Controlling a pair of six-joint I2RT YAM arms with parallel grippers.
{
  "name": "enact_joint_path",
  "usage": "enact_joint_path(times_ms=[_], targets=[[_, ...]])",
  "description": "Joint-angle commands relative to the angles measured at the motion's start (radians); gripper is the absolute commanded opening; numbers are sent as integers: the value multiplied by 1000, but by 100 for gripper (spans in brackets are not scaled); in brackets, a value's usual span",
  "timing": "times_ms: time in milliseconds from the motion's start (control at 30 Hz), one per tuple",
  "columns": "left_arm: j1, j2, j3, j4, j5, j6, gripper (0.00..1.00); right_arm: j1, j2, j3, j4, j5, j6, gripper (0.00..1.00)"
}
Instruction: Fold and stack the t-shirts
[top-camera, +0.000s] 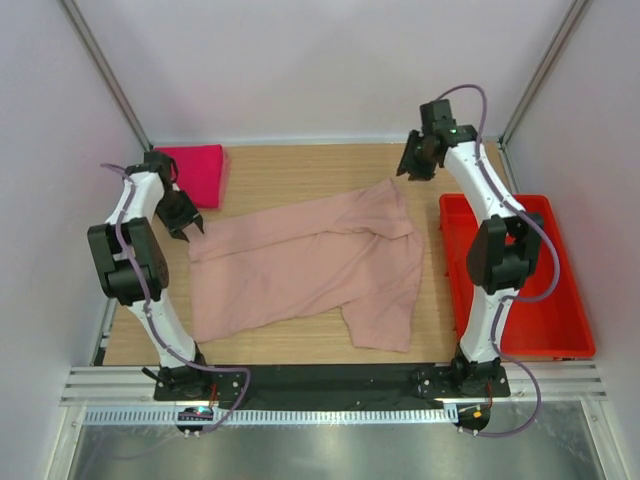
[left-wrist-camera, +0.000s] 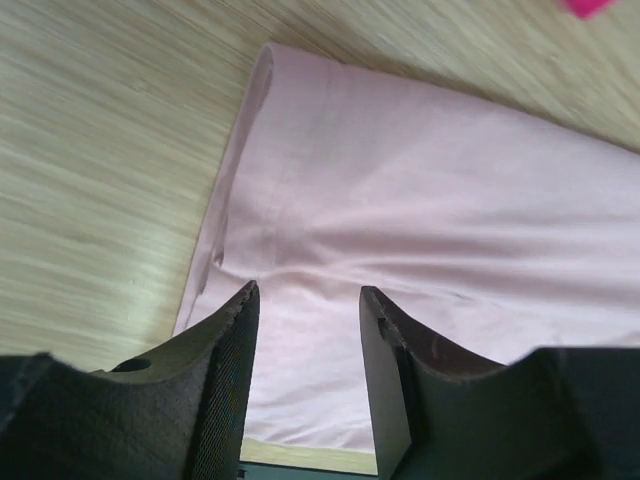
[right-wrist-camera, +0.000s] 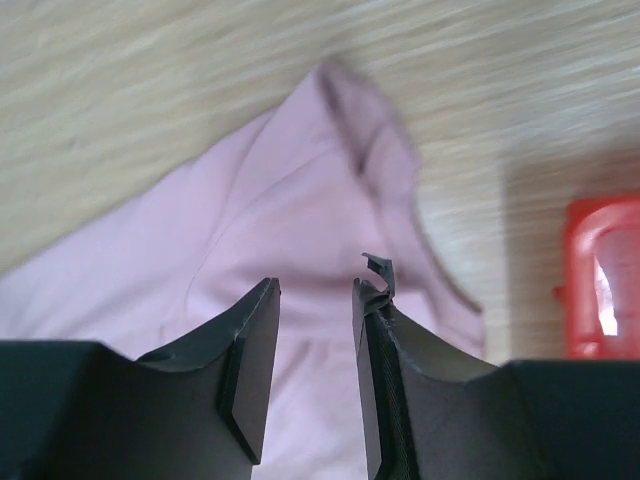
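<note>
Left gripper (left-wrist-camera: 305, 292) and right gripper (right-wrist-camera: 316, 285) hang part-open, empty, above opposite ends of the pale pink t-shirt (top-camera: 300, 265).

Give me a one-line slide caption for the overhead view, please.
Left gripper and right gripper hang open at opposite ends of a pale pink t-shirt; folded magenta t-shirt far left, red bin right.

the pale dusty pink t-shirt (top-camera: 310, 265) lies spread flat and creased across the middle of the table (top-camera: 300, 165), one flap reaching toward the near edge. the bright magenta-pink t-shirt (top-camera: 195, 170) sits folded in the far left corner.
</note>
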Motion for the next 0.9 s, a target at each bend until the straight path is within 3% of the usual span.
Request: enact_joint_path(times_ms=[0,233,533,867], targets=[[2,-117,10,-26,37,12,47,130,-81,-93,-7,-46,-58,42],[-82,-283,-111,5,129,-57,42,280,-196,-377,116,-12,-44,42],[-333,-421,-270,72,157,-171,39,294,-137,-442,182,-43,-41,37],[-404,-490,-274,14,108,-172,36,288,-27,-382,215,-67,-15,30]])
